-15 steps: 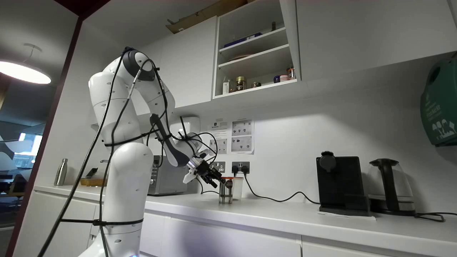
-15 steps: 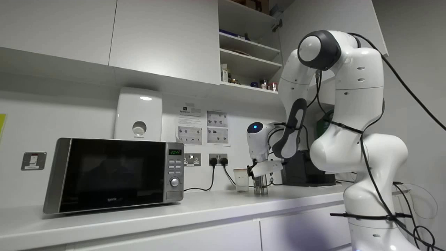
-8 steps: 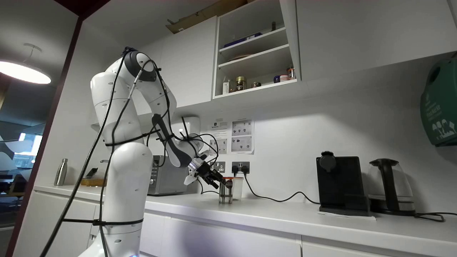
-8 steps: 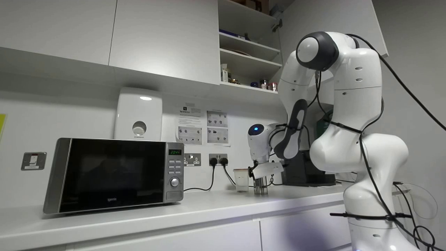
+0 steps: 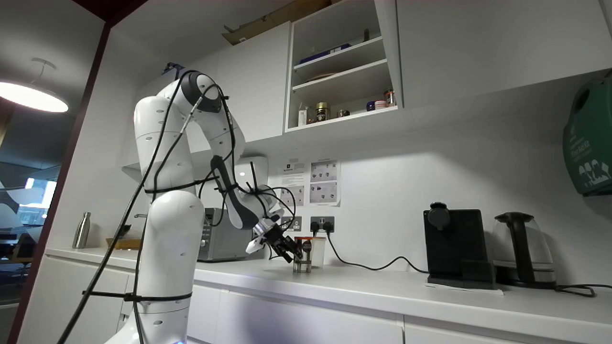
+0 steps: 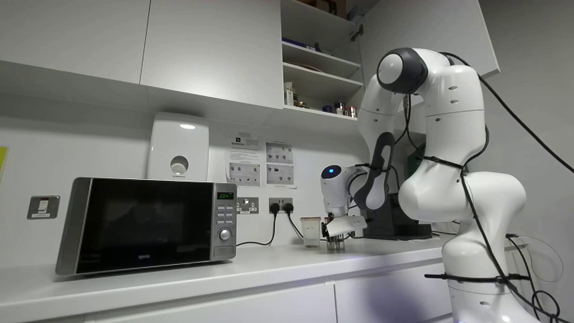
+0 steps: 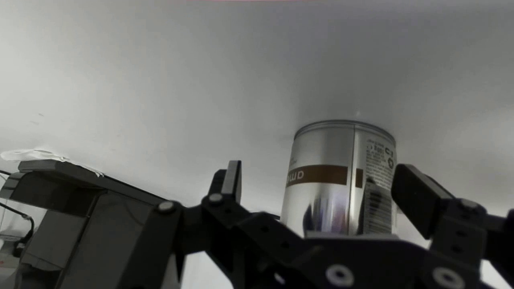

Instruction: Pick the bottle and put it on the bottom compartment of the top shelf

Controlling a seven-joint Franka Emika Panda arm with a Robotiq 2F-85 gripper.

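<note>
The bottle, a silver cylinder with an orange-red top, stands upright on the white counter. In the wrist view its metal side with a brown band appears upside down. My gripper comes at it tilted downward and stands open. In the wrist view the bottle is between the spread fingers: the left finger is well apart from it, while the right one overlaps its edge; contact cannot be told. The gripper covers the bottle's upper part in an exterior view. Above, the bottom compartment of the open wall cabinet holds several jars.
Right behind the bottle stands a translucent tub. A black coffee machine and a kettle are further along the counter; a microwave sits on the opposite side. The cabinet door hangs open. A gold-lidded jar is in the bottom compartment.
The arm has leaned forward and my gripper has come down, lower alongside the bottle. The bottle itself has stayed in place.
</note>
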